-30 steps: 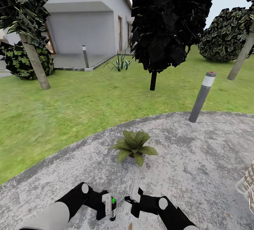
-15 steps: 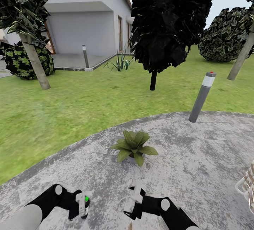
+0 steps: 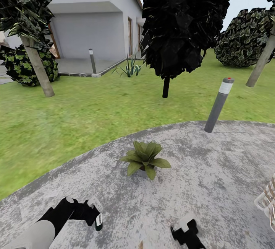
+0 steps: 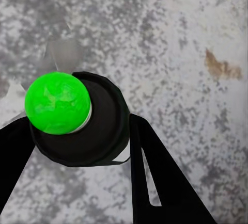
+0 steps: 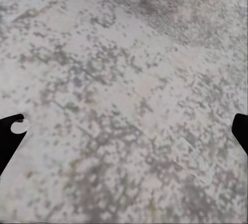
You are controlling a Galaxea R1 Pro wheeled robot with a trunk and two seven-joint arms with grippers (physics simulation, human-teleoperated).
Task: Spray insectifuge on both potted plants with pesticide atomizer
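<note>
Spreading across the lower half of the head view, the round grey stone patio (image 3: 214, 172) meets the green lawn (image 3: 76, 115), with a white house, dark trees and a grey bollard (image 3: 219, 104) beyond; none of this has shifted over the last second, so the camera has held still and only the arms have moved. One potted plant (image 3: 144, 158) sits on the stone ahead of the robot, unchanged.

A second ago both arms met near the middle, the bottle standing upright between them. Now they have drawn apart. The left gripper (image 3: 96, 211) has swung out to the robot's left and turned, carrying the pesticide atomizer (image 3: 98, 218) with it, so the bottle now hangs low over the patio, still upright. In the left wrist view the two black fingers (image 4: 155, 182) stand on either side of the bottle's dark round body (image 4: 98, 131), closed onto it, with a bright green knob (image 4: 57, 102) at the near end.

The right gripper (image 3: 184, 229) has dropped back toward the bottom edge. In the right wrist view its fingertips (image 5: 11, 131) sit far apart at the two sides, jaws wide and holding nothing, with bare stone between.

It seems the handover is done: the left arm alone holds the atomizer. The nozzle does not look aimed at the plant yet, so spraying likely needs the bottle brought nearer.
</note>
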